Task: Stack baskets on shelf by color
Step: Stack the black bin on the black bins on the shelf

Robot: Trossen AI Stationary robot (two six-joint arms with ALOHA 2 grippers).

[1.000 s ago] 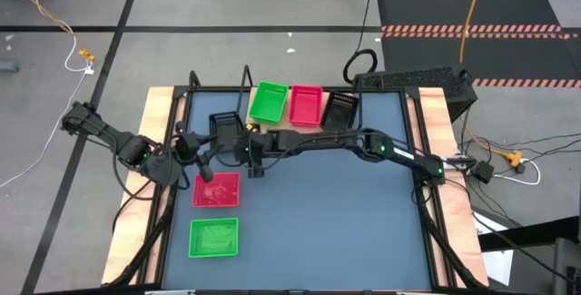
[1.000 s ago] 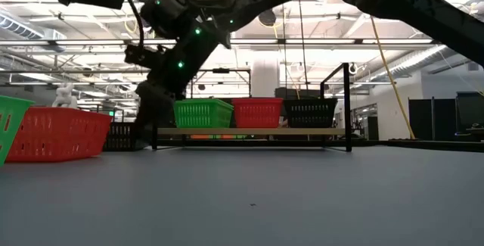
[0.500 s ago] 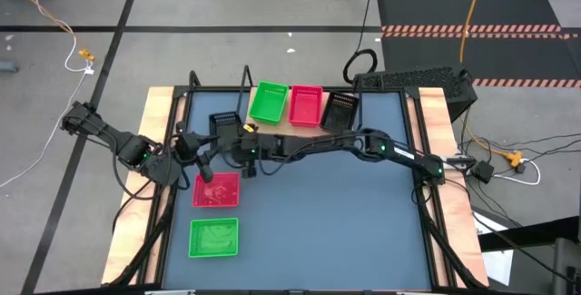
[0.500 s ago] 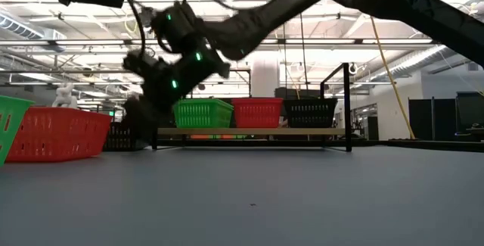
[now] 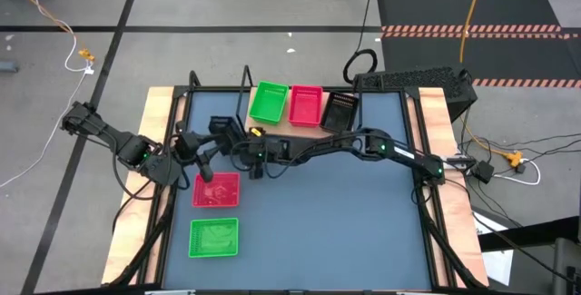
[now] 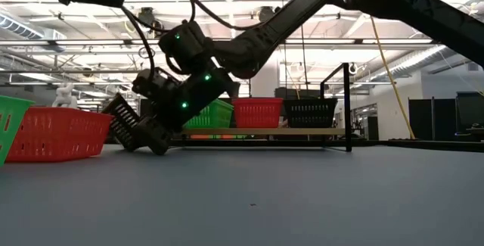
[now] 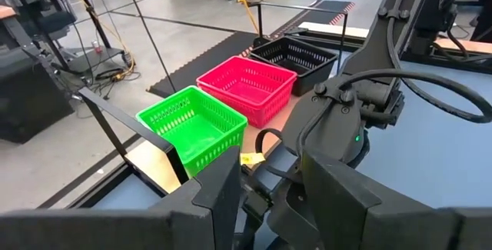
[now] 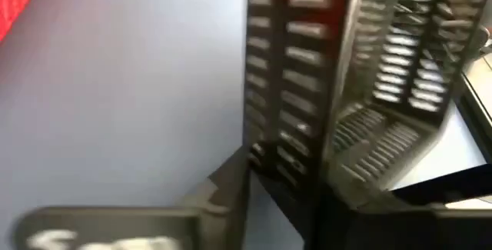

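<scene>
Right gripper (image 5: 238, 142) is down at the left end of the shelf (image 5: 283, 127), seen from above, its fingers pinched on the wall of a black basket (image 5: 221, 128) that sits on the table just beside the board. Left gripper (image 5: 201, 152) is close by, over the far edge of a red basket (image 5: 216, 190), fingers apart and holding nothing. A green basket (image 5: 214, 238) lies nearer the front edge. On the shelf: green (image 5: 268, 102), red (image 5: 305, 104) and black (image 5: 339, 111) stand in a row, touching side by side.

Down at table level, the right gripper (image 6: 155, 132) has that black basket (image 6: 123, 119) tipped up on edge, one corner near the tabletop. Behind it the shelf (image 6: 257, 132) carries its green (image 6: 212, 114), red (image 6: 257, 112) and black (image 6: 311, 112) trio.

Left wrist camera: its own fingers (image 7: 219, 196) stand apart, looking past the right arm (image 7: 350, 111) toward the three shelved baskets.

Right wrist camera: blurred, but black mesh (image 8: 354, 73) fills the view, its wall clamped between the fingers (image 8: 231, 181).
</scene>
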